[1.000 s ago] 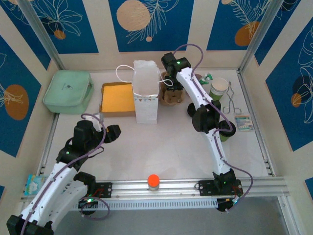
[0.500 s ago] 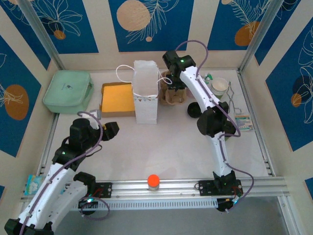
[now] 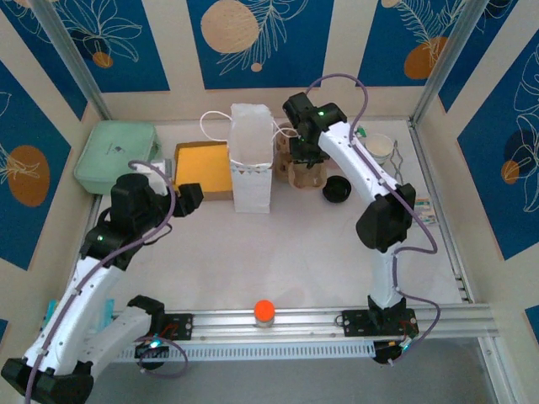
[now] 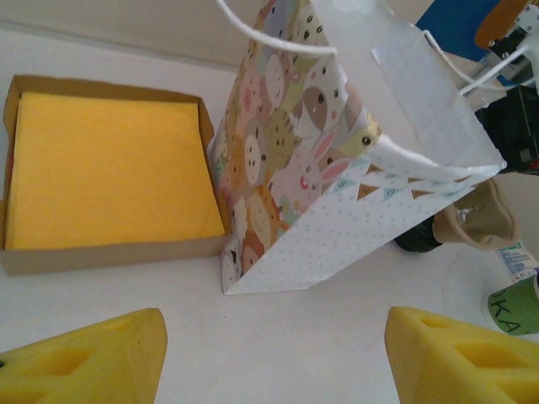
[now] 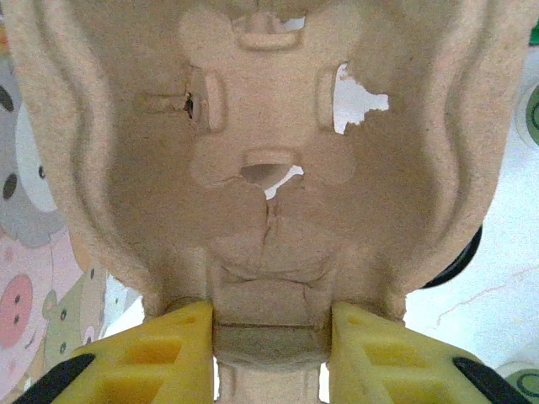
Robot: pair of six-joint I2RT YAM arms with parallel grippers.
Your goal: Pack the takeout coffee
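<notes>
Now, right claw (image 5: 269,337) clamping pulp carrier (image 5: 269,126), gift bag (image 3: 251,168) alongside

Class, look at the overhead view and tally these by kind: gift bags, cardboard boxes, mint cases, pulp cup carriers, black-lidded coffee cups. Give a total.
Gift bag: 1
Cardboard box: 1
Mint case: 1
Pulp cup carrier: 1
Black-lidded coffee cup: 1
Total: 5

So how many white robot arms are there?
2. The left white arm has its left gripper open by the cardboard box of yellow napkins. The right white arm reaches back, its right gripper pinching the brown pulp cup carrier beside the white paper bag.
</notes>
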